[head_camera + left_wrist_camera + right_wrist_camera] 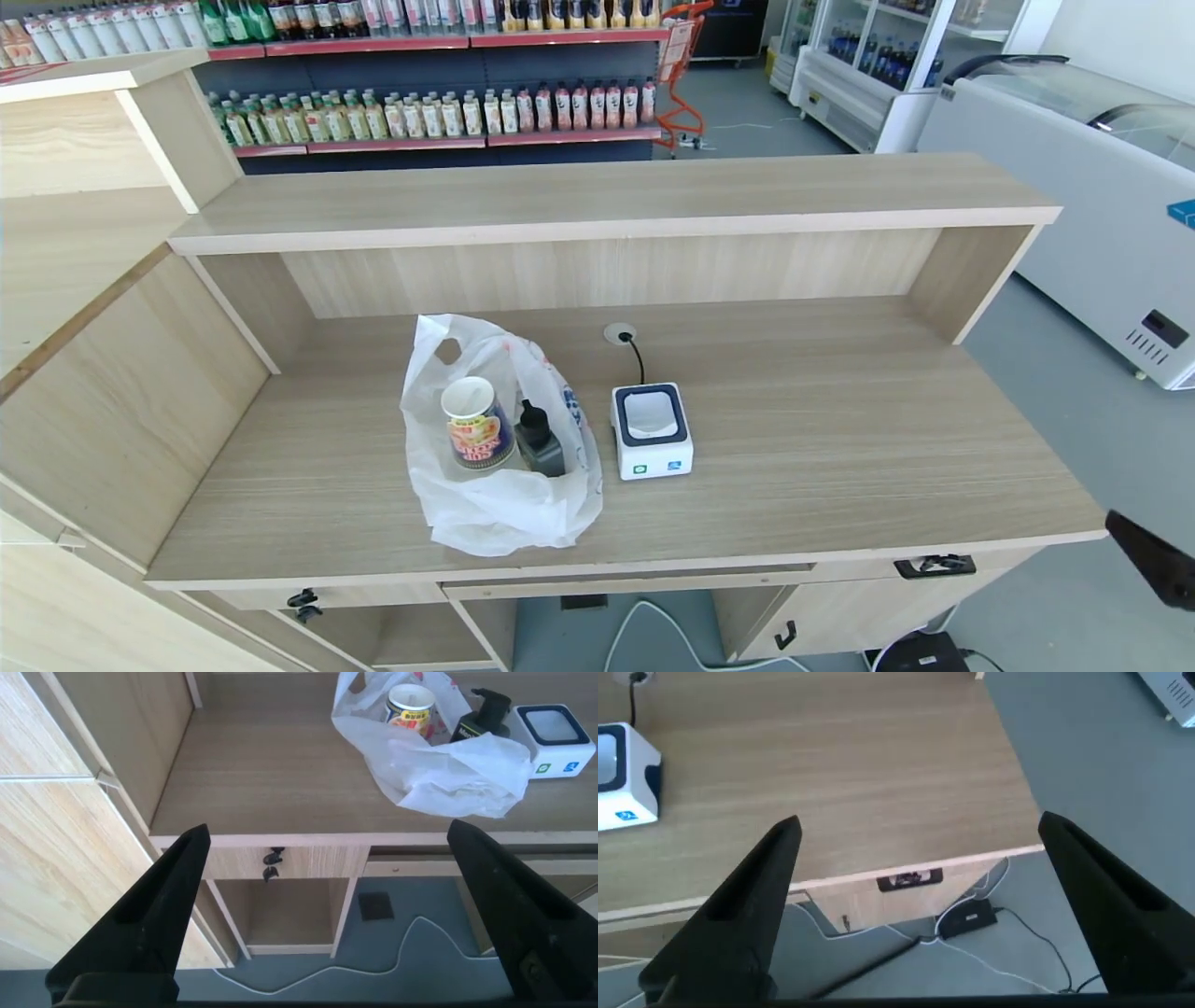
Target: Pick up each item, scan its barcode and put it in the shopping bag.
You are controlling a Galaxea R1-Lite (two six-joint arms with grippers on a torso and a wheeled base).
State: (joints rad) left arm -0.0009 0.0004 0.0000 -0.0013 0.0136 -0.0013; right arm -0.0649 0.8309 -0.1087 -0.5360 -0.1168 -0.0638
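Hanging spread wide and empty, the left claw [329, 829] and the right claw [920, 819] hover before the front edge of the tabletop [840, 420]. Left of centre in the head view, the shopping bag [504, 509] holds a noodle cup [476, 425] and a dark bottle [540, 441], just beside the scanner [652, 429]. The cup looks light and crushable, so grip it gently mid-wall. The bottle seems stiffer, and the bag is limp film.

— Anything legible from where you stand?
— Not really. The label on the cup [478, 435] carries print too small to make out; the scanner [652, 431] has two small square badges in front, unreadable.
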